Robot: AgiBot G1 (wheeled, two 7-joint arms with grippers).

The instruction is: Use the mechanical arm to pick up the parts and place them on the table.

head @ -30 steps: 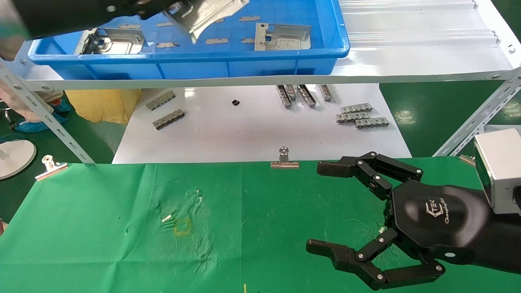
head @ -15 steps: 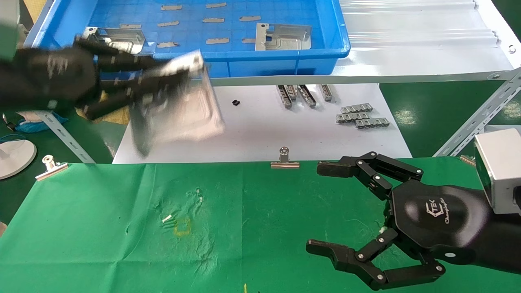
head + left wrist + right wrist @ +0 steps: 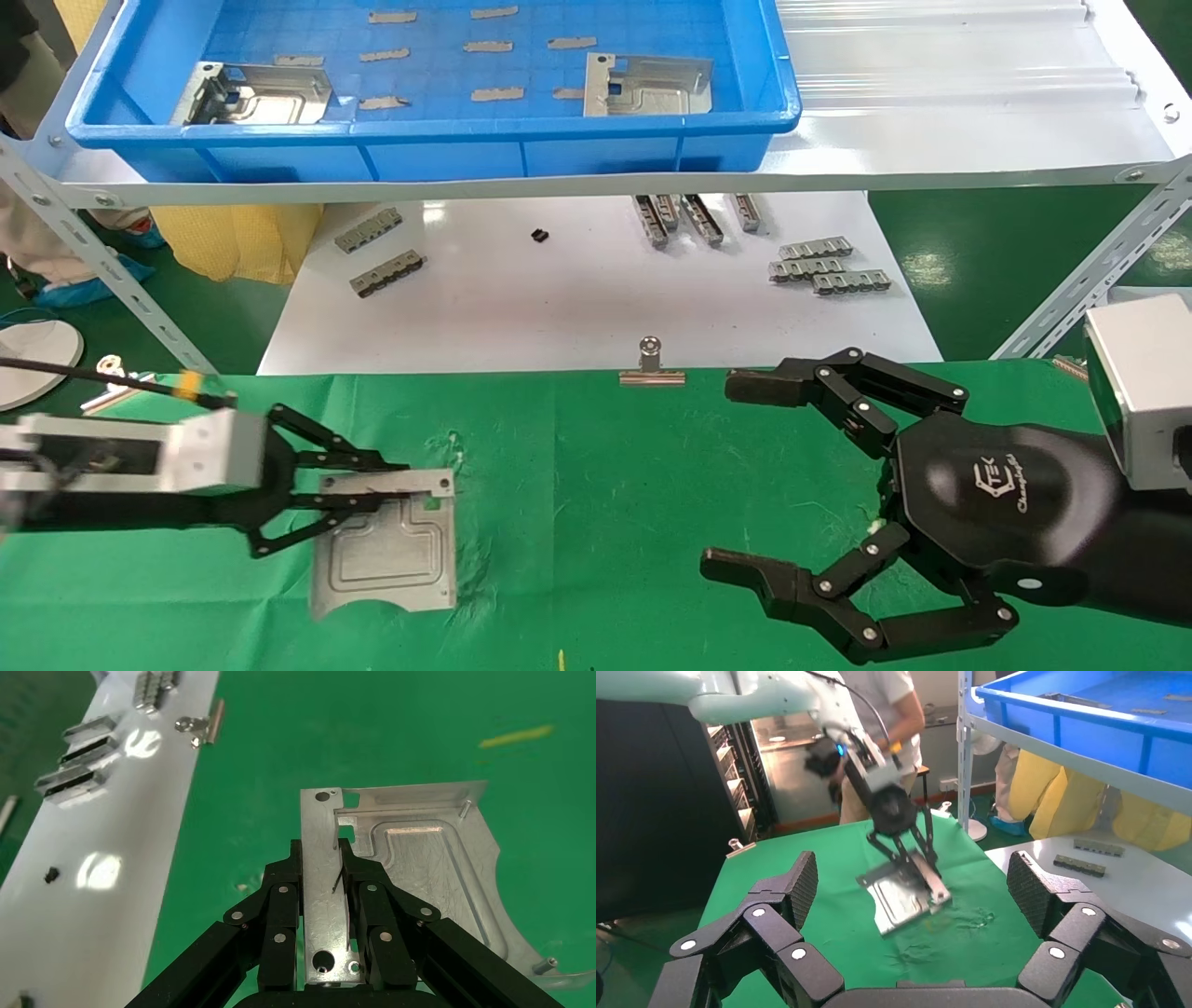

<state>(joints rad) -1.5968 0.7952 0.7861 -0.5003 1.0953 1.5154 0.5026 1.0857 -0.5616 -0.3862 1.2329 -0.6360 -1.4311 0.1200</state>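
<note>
My left gripper (image 3: 372, 486) is shut on the bent flange of a shiny silver part (image 3: 386, 554), which is in the air above the green table (image 3: 596, 485) at the front left. In the left wrist view both fingers (image 3: 281, 903) clamp the flange strip, with the embossed plate (image 3: 429, 874) beside them. Two more parts (image 3: 256, 93) (image 3: 647, 86) lie in the blue tray (image 3: 466, 149). My right gripper (image 3: 724, 475) hovers open and empty over the table's right side. The right wrist view shows the held part (image 3: 895, 906) ahead.
The white board (image 3: 577, 298) behind the table carries grey comb strips (image 3: 824, 264) (image 3: 386, 252). A binder clip (image 3: 651, 365) sits on the cloth's far edge. Slanted metal shelf struts (image 3: 1090, 280) flank the board. A person (image 3: 891, 699) stands beyond the table.
My left gripper has carried the part from over the blue tray down and forward over the green cloth at the front left. My right gripper has not moved.
</note>
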